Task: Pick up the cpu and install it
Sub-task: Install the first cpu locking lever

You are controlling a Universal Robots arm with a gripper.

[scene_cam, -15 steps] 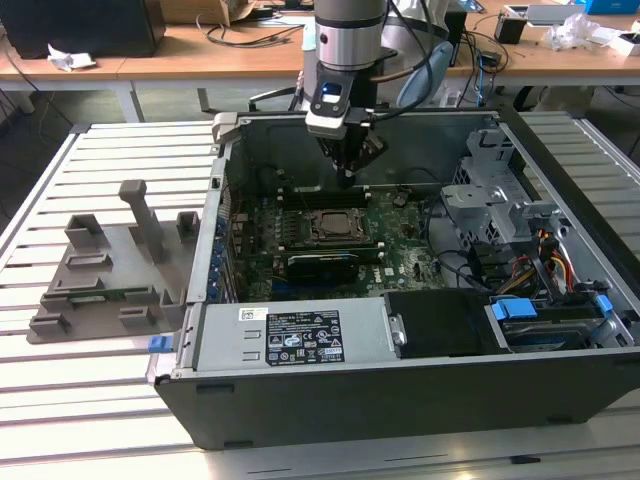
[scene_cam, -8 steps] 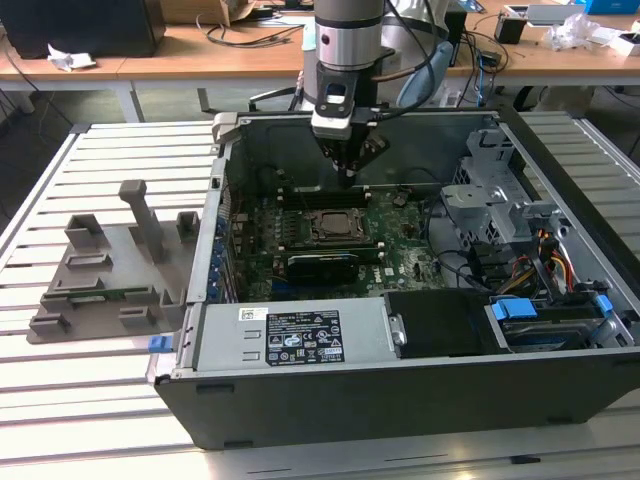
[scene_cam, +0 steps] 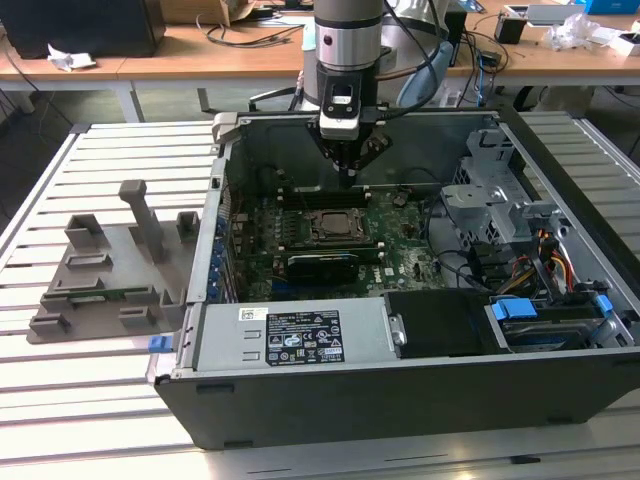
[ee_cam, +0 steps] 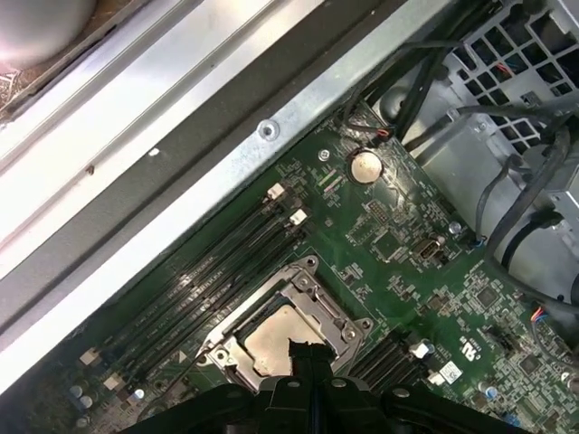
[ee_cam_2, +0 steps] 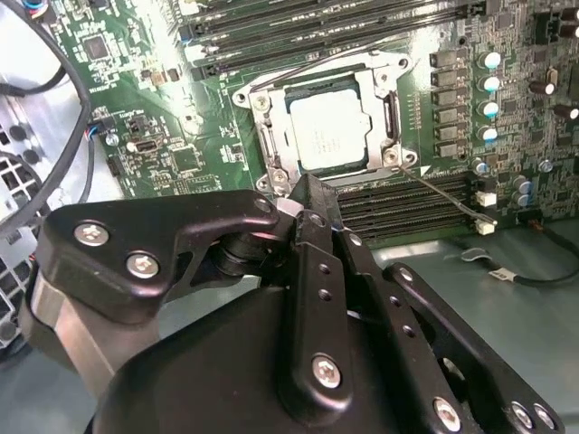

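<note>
cpu (ee_cam_2: pixel 327 134): I see it lying flat in the socket frame (ee_cam_2: pixel 268 145) on the motherboard (ee_cam_2: pixel 136 108), silvery top up. I judge it already seated; the frame surrounds it on all sides in both wrist views.

Socket frame: it sits in the middle of the motherboard, between banks of memory slots (ee_cam: pixel 208 271). The retaining levers (ee_cam_2: pixel 443 192) stand off to the side, so I take the socket as unlatched, which would explain the chip lying exposed.

End effector (scene_cam: pixel 350 172): fingers drawn together to a narrow point, nothing between them that I can see. In the second wrist view the tip is just beside the frame's near edge, clear of the chip.

Arm (scene_cam: pixel 348 45): it comes down near-vertical into the open case (scene_cam: pixel 300 400), wrist pointed straight at the board. I read this as a hover above the socket, not contact.

Case: it lies on its side on the slatted tabletop (scene_cam: pixel 100 400), open face up, giving the arm a top-down approach.

Grey fixture (scene_cam: pixel 110 280): it rests on the tabletop beside the case, toward the exterior view's left, well apart from the arm.
</note>
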